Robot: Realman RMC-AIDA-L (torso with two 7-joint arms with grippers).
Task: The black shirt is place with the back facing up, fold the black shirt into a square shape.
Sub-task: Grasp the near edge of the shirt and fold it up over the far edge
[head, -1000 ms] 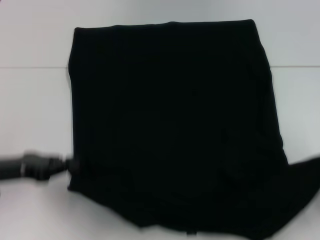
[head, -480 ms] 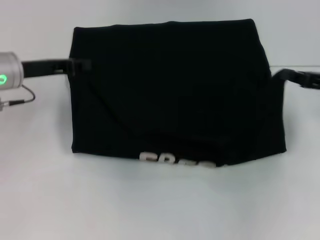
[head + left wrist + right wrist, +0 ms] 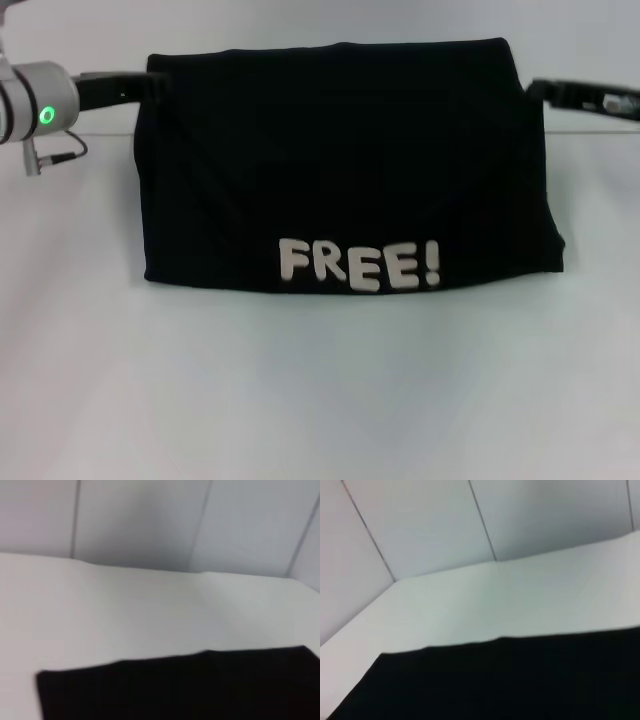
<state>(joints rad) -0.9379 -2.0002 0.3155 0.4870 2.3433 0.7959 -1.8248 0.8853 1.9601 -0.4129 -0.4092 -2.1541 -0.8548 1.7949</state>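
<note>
The black shirt (image 3: 340, 160) lies on the white table (image 3: 320, 400), folded over on itself into a wide rectangle. Off-white "FREE!" lettering (image 3: 358, 264) shows on the top layer near the front fold. My left gripper (image 3: 155, 88) is at the shirt's far left corner and my right gripper (image 3: 532, 92) at its far right corner. Each is closed on the cloth edge it carried there. The black fingers blend into the cloth. The left wrist view shows the shirt's edge (image 3: 175, 690), and so does the right wrist view (image 3: 510, 680).
The left arm's silver wrist with a green light (image 3: 40, 112) hangs over the table's left side. A pale panelled wall (image 3: 150, 520) stands behind the table's far edge.
Both grippers have carried the shirt's near edge up and over to the far edge. The shirt is now half as deep and the "FREE!" lettering has come fully into view.
</note>
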